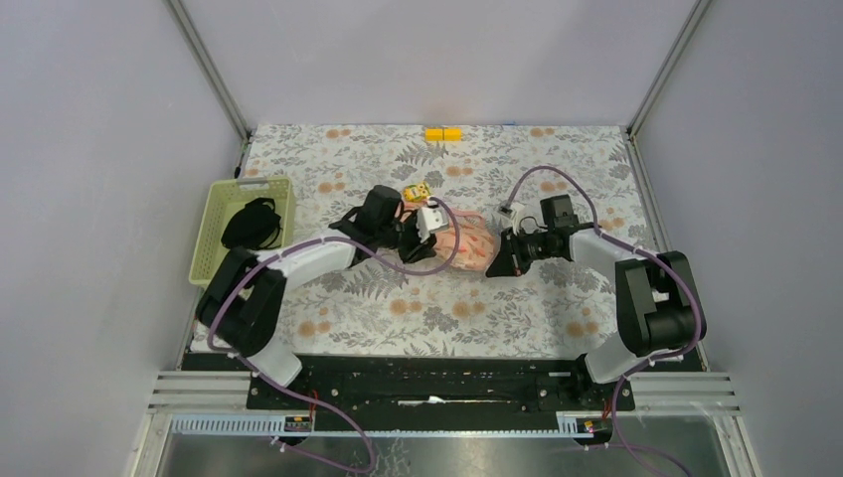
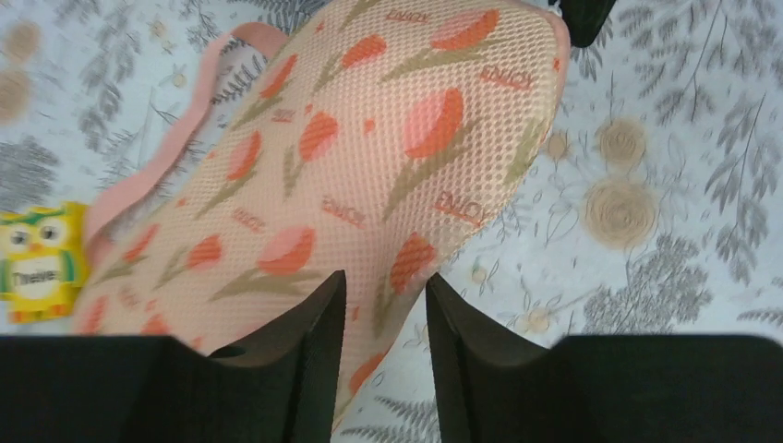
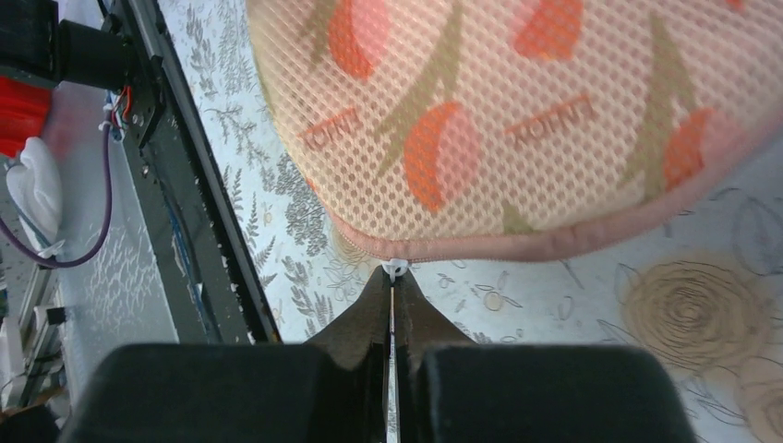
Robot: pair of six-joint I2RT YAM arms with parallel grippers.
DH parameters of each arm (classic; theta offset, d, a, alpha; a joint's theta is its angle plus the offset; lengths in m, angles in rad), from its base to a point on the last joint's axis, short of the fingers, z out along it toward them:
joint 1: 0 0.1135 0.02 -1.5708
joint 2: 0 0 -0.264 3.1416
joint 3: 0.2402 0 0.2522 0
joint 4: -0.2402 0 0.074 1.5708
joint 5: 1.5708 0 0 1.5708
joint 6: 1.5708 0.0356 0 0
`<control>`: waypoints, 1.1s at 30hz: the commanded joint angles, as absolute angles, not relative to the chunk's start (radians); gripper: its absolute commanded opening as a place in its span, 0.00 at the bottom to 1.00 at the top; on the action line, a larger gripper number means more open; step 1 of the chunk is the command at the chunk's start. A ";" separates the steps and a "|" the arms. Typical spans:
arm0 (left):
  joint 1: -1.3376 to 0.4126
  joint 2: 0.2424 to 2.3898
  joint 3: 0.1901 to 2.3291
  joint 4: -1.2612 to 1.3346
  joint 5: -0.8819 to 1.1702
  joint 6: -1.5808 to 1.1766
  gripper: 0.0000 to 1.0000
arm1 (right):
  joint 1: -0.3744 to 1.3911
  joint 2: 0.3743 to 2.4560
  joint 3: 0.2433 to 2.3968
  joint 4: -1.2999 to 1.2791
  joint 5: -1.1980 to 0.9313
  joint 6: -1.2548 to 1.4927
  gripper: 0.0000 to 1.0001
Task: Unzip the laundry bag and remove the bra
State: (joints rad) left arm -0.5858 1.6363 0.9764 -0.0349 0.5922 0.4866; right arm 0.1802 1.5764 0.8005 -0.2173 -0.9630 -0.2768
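The laundry bag (image 1: 475, 248) lies mid-table, salmon-pink mesh with red-orange tulip prints and a pink piped rim, zipped closed. My left gripper (image 1: 422, 244) is at its left end. In the left wrist view, my left gripper (image 2: 383, 284) has its jaws partly open at the bag's (image 2: 369, 157) near edge. My right gripper (image 1: 502, 260) is at the bag's right end. In the right wrist view it (image 3: 393, 277) is shut on the small white zip pull (image 3: 395, 269) at the bag's rim (image 3: 517, 245). The bra is hidden.
A pale green basket (image 1: 214, 204) holding a black garment (image 1: 251, 224) stands at the left. A small yellow owl box (image 1: 418, 192) lies just behind the bag and shows in the left wrist view (image 2: 42, 263). A yellow block (image 1: 443, 133) sits at the far edge. A black rail (image 3: 175, 185) runs along the near edge.
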 commanded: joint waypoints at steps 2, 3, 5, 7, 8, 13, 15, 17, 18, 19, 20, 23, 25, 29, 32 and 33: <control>-0.677 1.434 0.886 0.008 0.541 0.698 0.55 | 0.252 1.542 0.814 -0.240 -0.972 -0.233 0.00; -0.706 1.408 0.862 0.028 0.527 0.720 0.59 | 0.259 1.541 0.817 -0.233 -0.977 -0.217 0.00; -0.767 1.378 0.828 0.040 0.500 0.759 0.66 | 0.269 1.538 0.817 -0.214 -0.983 -0.182 0.00; -0.827 1.379 0.815 0.041 0.455 0.783 0.67 | 0.279 1.530 0.810 -0.193 -0.989 -0.156 0.00; -0.851 1.389 0.817 0.042 0.440 0.786 0.68 | 0.286 1.524 0.806 -0.186 -0.988 -0.145 0.00; -0.928 1.468 0.835 0.135 0.326 0.718 0.66 | 0.316 1.497 0.781 -0.151 -0.982 -0.100 0.00; -0.954 1.505 0.845 0.164 0.276 0.712 0.63 | 0.320 1.493 0.774 -0.142 -0.980 -0.089 0.00; -0.972 1.539 0.838 0.190 0.233 0.735 0.56 | 0.321 1.492 0.775 -0.142 -0.979 -0.086 0.00; -0.975 1.548 0.833 0.198 0.218 0.751 0.52 | 0.321 1.489 0.776 -0.143 -0.978 -0.086 0.00; -0.975 1.553 0.825 0.207 0.203 0.760 0.46 | 0.321 1.484 0.776 -0.147 -0.976 -0.089 0.00; -0.976 1.556 0.813 0.216 0.188 0.770 0.41 | 0.321 1.481 0.777 -0.156 -0.976 -0.096 0.00; -0.976 1.550 0.778 0.228 0.162 0.804 0.21 | 0.321 1.479 0.783 -0.176 -0.970 -0.115 0.00; -0.975 1.534 0.749 0.236 0.156 0.821 0.08 | 0.319 1.492 0.798 -0.209 -0.969 -0.132 0.00; -0.974 1.496 0.700 0.231 0.156 0.841 0.00 | 0.310 1.517 0.828 -0.297 -0.955 -0.207 0.00; -0.974 1.470 0.672 0.217 0.160 0.851 0.00 | 0.293 1.513 0.826 -0.311 -0.940 -0.227 0.00; -0.972 1.462 0.663 0.214 0.162 0.853 0.00 | 0.288 1.513 0.828 -0.320 -0.936 -0.237 0.00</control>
State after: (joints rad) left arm -0.9848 1.5105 0.7109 0.2596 0.2050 0.8253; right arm 0.3122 1.5230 0.7872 -0.2520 -0.9508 -0.1719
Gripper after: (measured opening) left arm 0.011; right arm 0.020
